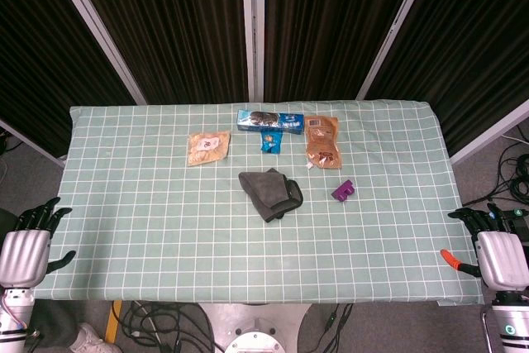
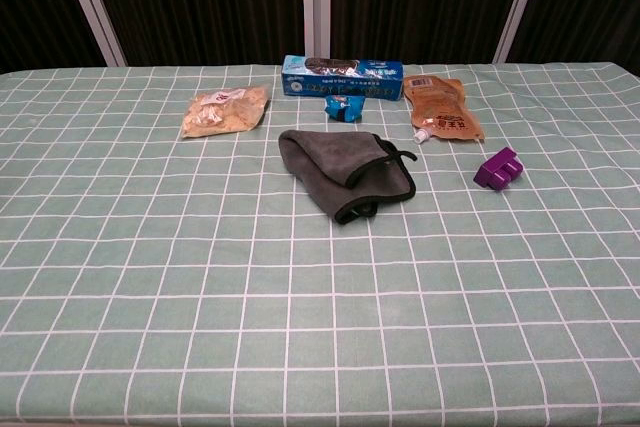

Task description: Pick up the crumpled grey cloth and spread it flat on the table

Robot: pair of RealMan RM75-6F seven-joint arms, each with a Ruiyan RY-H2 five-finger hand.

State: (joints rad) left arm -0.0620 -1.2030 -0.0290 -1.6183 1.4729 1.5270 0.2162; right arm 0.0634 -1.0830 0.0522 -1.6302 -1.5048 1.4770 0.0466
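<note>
We see a table covered by a pale green cloth with a white grid. Behind its far edge hang dark curtains split by white posts. Grey floor shows at the right, with black cables lying there and more cables under the near edge.

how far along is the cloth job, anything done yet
Nothing looks done yet. The grey cloth lies bunched and folded mid-table. The left hand and right hand sit at the table's near corners, holding nothing. Left: reach in, lift the cloth, spread it flat.
</note>
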